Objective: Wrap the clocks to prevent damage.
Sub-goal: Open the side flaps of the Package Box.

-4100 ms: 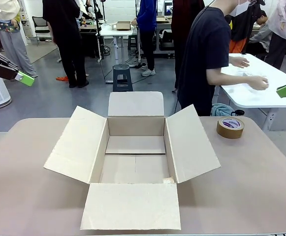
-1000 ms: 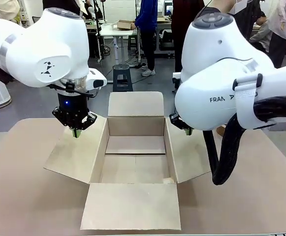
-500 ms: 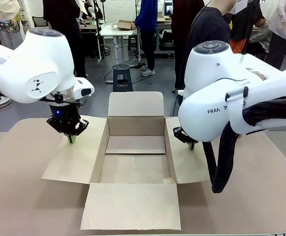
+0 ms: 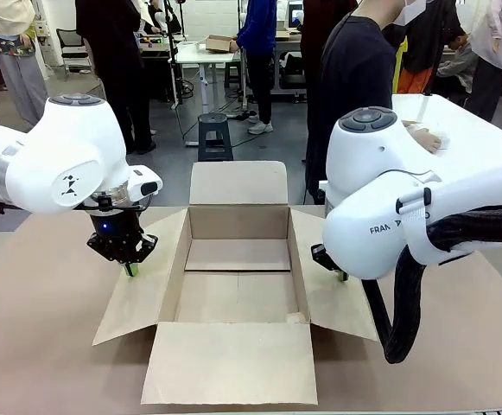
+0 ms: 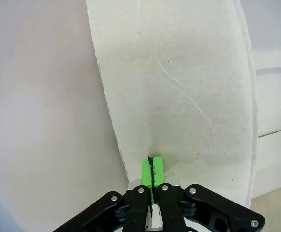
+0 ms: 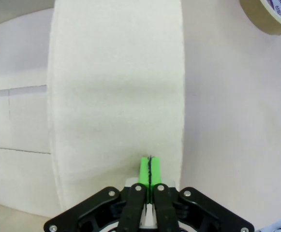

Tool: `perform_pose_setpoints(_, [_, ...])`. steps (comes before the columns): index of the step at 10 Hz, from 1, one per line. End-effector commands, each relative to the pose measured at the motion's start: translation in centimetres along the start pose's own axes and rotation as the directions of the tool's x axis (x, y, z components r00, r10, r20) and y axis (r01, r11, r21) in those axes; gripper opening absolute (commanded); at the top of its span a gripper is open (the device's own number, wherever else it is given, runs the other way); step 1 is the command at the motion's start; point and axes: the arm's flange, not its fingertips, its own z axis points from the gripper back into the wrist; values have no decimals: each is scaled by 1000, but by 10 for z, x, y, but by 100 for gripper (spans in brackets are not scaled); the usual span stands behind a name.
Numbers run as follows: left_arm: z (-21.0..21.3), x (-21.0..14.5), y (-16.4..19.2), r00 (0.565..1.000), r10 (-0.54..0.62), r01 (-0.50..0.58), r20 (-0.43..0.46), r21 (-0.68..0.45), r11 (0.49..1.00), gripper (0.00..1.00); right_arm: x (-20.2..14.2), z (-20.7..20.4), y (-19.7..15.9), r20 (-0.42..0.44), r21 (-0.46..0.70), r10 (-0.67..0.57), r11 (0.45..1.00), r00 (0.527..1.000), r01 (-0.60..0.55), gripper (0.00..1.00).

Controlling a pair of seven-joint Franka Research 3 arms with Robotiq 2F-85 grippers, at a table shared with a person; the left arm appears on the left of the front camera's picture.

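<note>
An open cardboard box (image 4: 238, 290) sits in the middle of the surface (image 4: 34, 328), with all four flaps folded outward. The far flap (image 4: 238, 183) stands up towards the person (image 4: 354, 86) at the far side. The near flap (image 4: 231, 363) lies flat towards the robot.

The left gripper (image 4: 130, 269) points straight down over the box's left flap (image 4: 142, 290). It is closed, its green pads pressed together with nothing between them. In the left wrist view the left gripper (image 5: 151, 160) has its tips on the pale cardboard of the left flap (image 5: 179, 87), close to the flap's outer edge, with bare surface just beside it. The tips appear to touch the flap, which slopes down and outward from the box wall.

The right gripper (image 4: 344, 275) mirrors this on the other side. It is also closed and empty, and points down at the right flap (image 4: 333, 298). Most of it is hidden behind the bulky white arm in the front view. In the right wrist view the right gripper (image 6: 150, 162) has its joined pads against the right flap (image 6: 116, 87), nearer the outer edge than the box opening.

A roll of brown tape (image 6: 271, 14) lies on the surface beyond that flap, well apart from the gripper.

The inside of the box shows only its cardboard floor.
</note>
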Motion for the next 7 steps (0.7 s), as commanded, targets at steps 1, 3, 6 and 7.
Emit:
perform_pose_setpoints(1, [-5, -2, -2, 1000, -14, 14, -1, -29, 999, 0, 1, -11, 1, 34, 4, -31, 1000, 999, 30, 1])
perform_pose_setpoints(3, [-2, -3, -4, 1000, -14, 14, 1, -36, 999, 0, 3, -19, -4, -24, 88, -41, 995, 999, 43, 1])
perform_pose_setpoints(6, [-2, -2, -4, 1000, -3, 3, -8, -8, 1000, 0, 4, -14, -4, -12, 48, -42, 998, 999, 42, 1])
perform_pose_setpoints(7, [-2, -2, -4, 1000, -3, 3, -8, -8, 1000, 0, 4, -14, -4, -12, 48, -42, 998, 999, 42, 1])
